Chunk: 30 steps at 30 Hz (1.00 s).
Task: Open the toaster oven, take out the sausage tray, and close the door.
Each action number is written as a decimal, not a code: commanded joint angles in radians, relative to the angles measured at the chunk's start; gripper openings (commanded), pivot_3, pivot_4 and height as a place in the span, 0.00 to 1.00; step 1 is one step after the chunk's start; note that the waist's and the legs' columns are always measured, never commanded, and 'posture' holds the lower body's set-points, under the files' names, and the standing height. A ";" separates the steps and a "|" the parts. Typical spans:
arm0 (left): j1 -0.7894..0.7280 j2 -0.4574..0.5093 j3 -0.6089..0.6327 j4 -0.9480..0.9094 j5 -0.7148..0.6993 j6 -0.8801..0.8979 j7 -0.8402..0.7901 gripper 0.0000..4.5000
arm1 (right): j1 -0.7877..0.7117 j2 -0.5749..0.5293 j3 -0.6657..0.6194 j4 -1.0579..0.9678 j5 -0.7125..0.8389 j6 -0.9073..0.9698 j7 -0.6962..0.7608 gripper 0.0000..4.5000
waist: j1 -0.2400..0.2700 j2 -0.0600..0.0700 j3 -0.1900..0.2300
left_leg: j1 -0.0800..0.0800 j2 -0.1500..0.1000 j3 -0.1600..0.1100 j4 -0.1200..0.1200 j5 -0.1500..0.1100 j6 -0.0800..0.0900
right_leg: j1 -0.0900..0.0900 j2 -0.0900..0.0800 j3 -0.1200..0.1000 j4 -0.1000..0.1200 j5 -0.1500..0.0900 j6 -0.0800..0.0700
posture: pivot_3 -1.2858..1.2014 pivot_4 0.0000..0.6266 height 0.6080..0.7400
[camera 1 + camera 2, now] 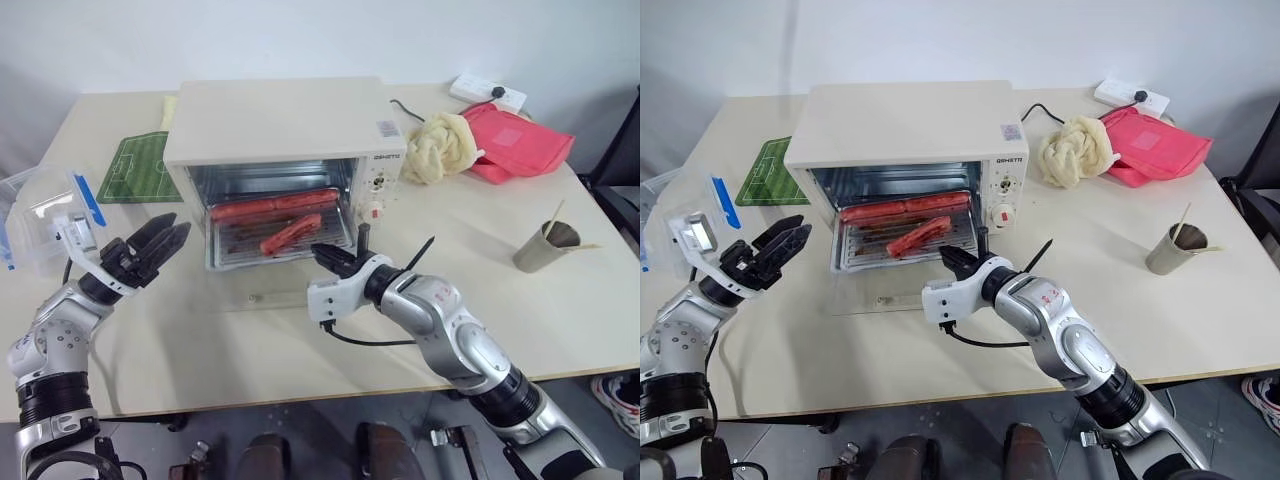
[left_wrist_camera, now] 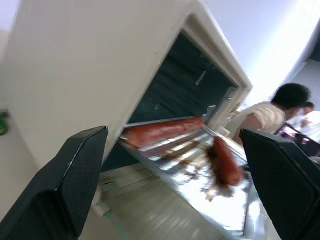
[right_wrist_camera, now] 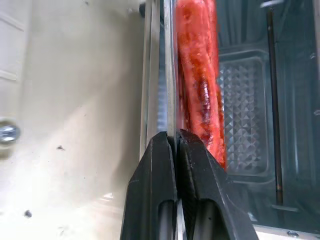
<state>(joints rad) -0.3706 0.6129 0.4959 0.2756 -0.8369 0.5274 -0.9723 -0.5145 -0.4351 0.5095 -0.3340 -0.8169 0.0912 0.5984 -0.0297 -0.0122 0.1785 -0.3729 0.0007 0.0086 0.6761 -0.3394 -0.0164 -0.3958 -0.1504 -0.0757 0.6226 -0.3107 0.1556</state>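
Now I'm drawing the sausage tray [image 1: 282,240] out of the toaster oven [image 1: 285,150], my right gripper [image 1: 330,257] pinched tight on its near right rim. With the door [image 1: 265,297] lying flat, my left gripper [image 1: 160,240], jaws spread wide, should next catch the tray's left edge.

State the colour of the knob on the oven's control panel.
White, with a small red mark: the knob on the cream oven, clearest in the left eye view.
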 commanded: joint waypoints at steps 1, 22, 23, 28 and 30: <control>0.035 0.016 0.031 -0.077 -0.031 0.050 0.038 1.00 | 0.017 -0.027 -0.060 -0.069 0.039 -0.065 -0.018 0.01 | 0.000 0.000 0.000 | 0.000 0.000 0.000 0.000 0.000 0.000 | 0.000 0.000 0.000 0.000 0.000 0.000 | 0.52 0.24 1.00; 0.154 0.044 0.070 -0.310 -0.331 0.664 0.382 1.00 | 0.096 -0.181 -0.179 -0.034 0.164 -0.445 -0.100 0.01 | 0.002 0.000 0.000 | 0.001 0.001 -0.006 0.001 0.000 0.000 | 0.002 0.000 0.001 -0.001 0.000 0.000 | 0.52 0.24 1.00; 0.152 0.041 0.078 -0.309 -0.350 0.683 0.403 1.00 | 0.094 -0.181 -0.181 -0.031 0.168 -0.453 -0.101 0.01 | 0.002 0.000 0.000 | 0.001 0.001 -0.007 0.001 0.000 0.000 | 0.002 0.000 0.001 -0.001 0.000 0.000 | 0.52 0.24 1.00; 0.156 0.002 0.107 -0.309 -0.528 0.804 0.554 1.00 | 0.081 -0.171 -0.196 -0.024 0.210 -0.481 -0.088 0.01 | 0.002 0.000 0.000 | 0.001 0.001 -0.009 0.002 0.000 0.000 | 0.002 0.000 0.002 -0.001 0.000 0.000 | 0.52 0.24 1.00; 0.159 -0.011 0.110 -0.295 -0.640 0.829 0.649 1.00 | 0.079 -0.175 -0.199 -0.018 0.211 -0.492 -0.086 0.01 | 0.002 0.000 0.000 | 0.001 0.001 -0.010 0.002 0.000 0.000 | 0.002 0.000 0.002 -0.001 0.000 0.000 | 0.52 0.24 1.00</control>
<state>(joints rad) -0.2163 0.6031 0.5837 0.0000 -1.3741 1.3334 -0.3858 -0.4167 -0.6121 0.3455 -0.3251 -0.6360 -0.3793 0.5268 -0.0273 -0.0124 0.1787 -0.3716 0.0017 -0.0010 0.6785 -0.3395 -0.0165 -0.3935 -0.1507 -0.0740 0.6222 -0.3108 0.1554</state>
